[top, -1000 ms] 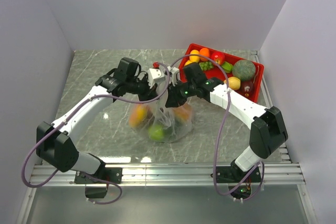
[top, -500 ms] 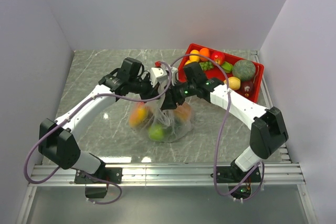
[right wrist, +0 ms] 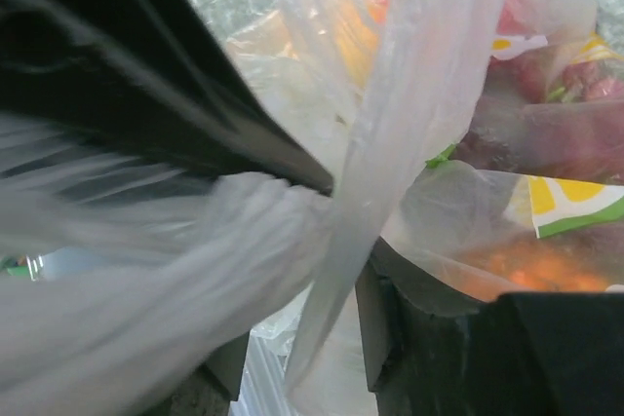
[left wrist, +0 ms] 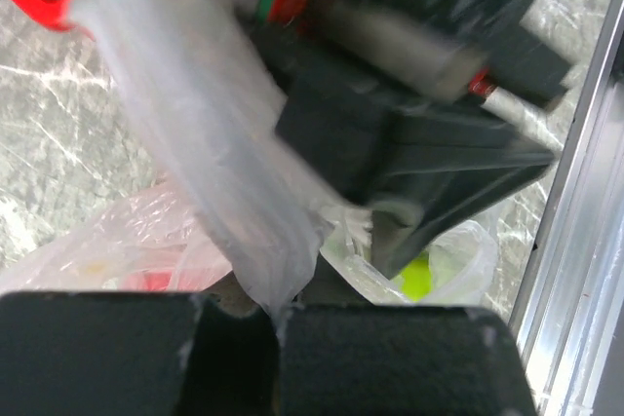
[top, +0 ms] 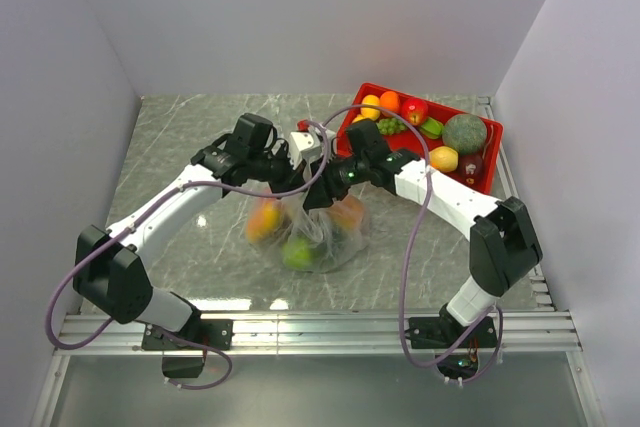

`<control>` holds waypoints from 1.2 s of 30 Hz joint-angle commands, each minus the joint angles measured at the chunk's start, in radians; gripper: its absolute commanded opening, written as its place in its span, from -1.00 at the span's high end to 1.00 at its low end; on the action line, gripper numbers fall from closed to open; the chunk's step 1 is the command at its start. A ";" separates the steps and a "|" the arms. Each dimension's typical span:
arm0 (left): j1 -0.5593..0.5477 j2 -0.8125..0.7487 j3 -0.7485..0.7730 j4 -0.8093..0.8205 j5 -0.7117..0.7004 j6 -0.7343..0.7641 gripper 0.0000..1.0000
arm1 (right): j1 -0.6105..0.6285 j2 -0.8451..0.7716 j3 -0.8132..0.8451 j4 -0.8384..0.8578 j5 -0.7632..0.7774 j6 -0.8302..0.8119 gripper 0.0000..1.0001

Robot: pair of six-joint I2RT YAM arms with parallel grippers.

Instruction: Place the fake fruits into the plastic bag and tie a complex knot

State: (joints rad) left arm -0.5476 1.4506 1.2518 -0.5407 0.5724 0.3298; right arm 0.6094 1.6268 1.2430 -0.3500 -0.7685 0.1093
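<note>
Left fingers (left wrist: 107,353) pinch the clear plastic bag (top: 325,237) at its twisted neck; right fingers (right wrist: 448,358) stand apart.

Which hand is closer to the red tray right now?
Right, narrowly. The right hand sits at the neck of the plastic bag, just left of the red tray; the left hand pinches that neck farther left.

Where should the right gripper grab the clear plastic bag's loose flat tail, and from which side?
Below its crossing with the twisted whitish strand, where the clear film tail narrows. It hangs between the right gripper's open fingers, so probably pinch across its flat faces.
</note>
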 commanded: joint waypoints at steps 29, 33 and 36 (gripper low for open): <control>0.003 -0.088 0.020 0.025 -0.022 -0.031 0.42 | -0.036 -0.031 0.010 0.072 -0.023 -0.017 1.00; 0.144 -0.183 0.064 0.041 0.059 -0.121 -0.62 | -0.036 -0.045 -0.002 0.078 -0.014 -0.037 1.00; 0.215 -0.252 0.081 0.083 0.020 -0.236 -0.86 | -0.036 -0.054 -0.005 0.082 -0.014 -0.057 1.00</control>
State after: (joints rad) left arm -0.3981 1.3010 1.2594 -0.5350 0.6010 0.2302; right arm 0.5690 1.6188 1.2377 -0.3054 -0.7898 0.0895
